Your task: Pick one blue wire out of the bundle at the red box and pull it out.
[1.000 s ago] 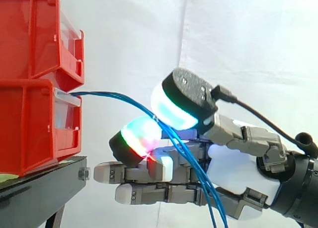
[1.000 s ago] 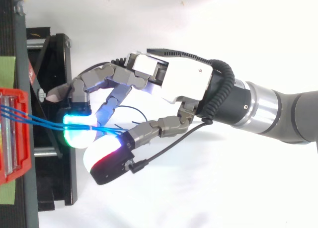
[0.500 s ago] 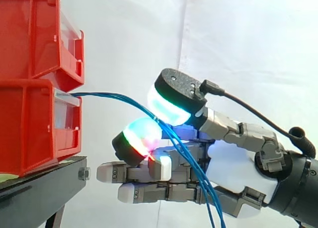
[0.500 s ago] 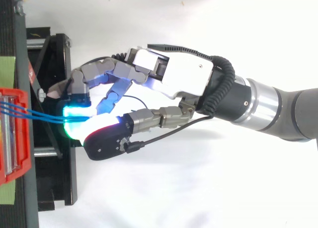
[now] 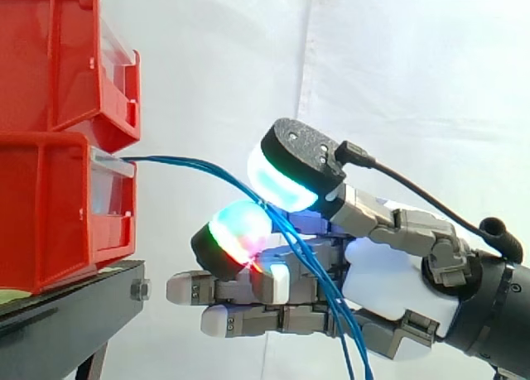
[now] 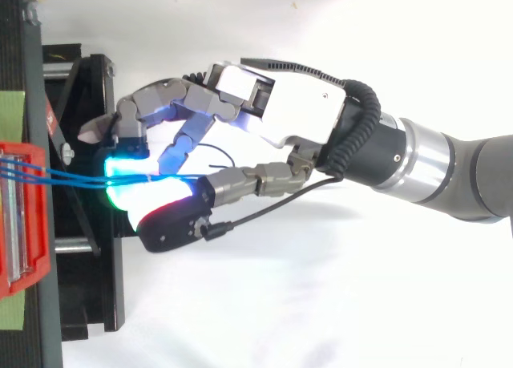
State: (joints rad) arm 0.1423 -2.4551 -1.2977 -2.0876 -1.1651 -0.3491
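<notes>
A bundle of thin blue wires (image 5: 186, 161) runs out of the clear front of the lower red bin (image 5: 50, 214) and arcs right and down. My hand (image 5: 389, 281) reaches in from the right. Its cyan-glowing thumb pad (image 5: 286, 177) and a red-green glowing finger pad (image 5: 236, 231) are near the wires, above and below them. Past the pads the wires drop across the palm. The lower fingers lie straight toward the bin. From above, the blue wires (image 6: 76, 177) stretch nearly straight from the red bin (image 6: 24, 224) into my hand (image 6: 296, 127).
A second red bin (image 5: 58, 57) is stacked on the lower one. Both stand on a black stand (image 5: 74, 301) at the left, before a white curtain (image 5: 414, 82). The fingertips are a short gap from the bins' fronts.
The thumb has swung in toward the finger pad by the blue wires. The hand has since moved slightly sideways, and the wires look straighter from above.
</notes>
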